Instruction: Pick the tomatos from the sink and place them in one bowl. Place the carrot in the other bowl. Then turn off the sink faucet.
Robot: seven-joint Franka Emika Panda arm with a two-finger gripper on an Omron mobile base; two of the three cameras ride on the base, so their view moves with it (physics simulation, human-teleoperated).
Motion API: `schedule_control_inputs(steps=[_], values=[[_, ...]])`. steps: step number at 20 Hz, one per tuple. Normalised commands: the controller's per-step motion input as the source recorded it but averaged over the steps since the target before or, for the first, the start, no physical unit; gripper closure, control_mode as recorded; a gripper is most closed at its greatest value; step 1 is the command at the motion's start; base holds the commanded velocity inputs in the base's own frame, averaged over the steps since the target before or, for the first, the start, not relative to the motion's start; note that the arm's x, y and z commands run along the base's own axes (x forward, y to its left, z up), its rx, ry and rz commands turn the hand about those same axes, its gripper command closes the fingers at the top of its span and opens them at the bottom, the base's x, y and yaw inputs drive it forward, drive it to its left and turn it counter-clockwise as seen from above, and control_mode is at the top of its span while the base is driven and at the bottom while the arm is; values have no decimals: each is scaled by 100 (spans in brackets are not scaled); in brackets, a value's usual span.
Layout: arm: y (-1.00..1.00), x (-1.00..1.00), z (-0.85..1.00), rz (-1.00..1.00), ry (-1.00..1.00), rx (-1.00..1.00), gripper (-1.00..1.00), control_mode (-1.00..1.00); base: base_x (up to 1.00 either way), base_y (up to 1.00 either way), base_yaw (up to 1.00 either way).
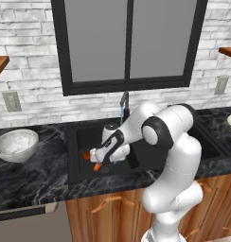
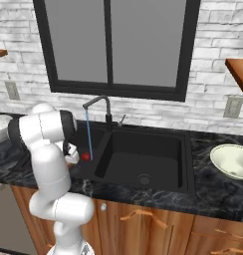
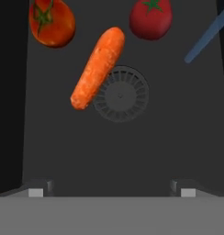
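Your hand (image 3: 112, 193) hangs inside the left basin of the black sink (image 2: 143, 149), fingers spread wide and holding nothing. Ahead of it the carrot (image 3: 97, 68) lies slanted over the drain's edge: stiff and light by the look of it, so pinch it across the middle. Beyond, an orange-red tomato (image 3: 51, 23) sits left and a red tomato (image 3: 150, 19) right; round and likely slippery, so close on their widest part.

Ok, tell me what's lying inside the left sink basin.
Two tomatoes and a carrot, whose side covers the drain's edge. Water stream falls in too.
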Motion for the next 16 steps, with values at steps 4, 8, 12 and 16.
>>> schedule_control_inputs(steps=[4, 8, 12, 16], values=[[12, 23, -24, 0, 0, 0, -100, -100, 0, 0, 0], [9, 27, -24, -1, 0, 1, -100, -100, 0, 0, 0], [8, 29, -25, -2, 0, 1, -100, -100, 0, 0, 0], [10, 30, -26, -2, 0, 0, -100, -100, 0, 0, 0]])
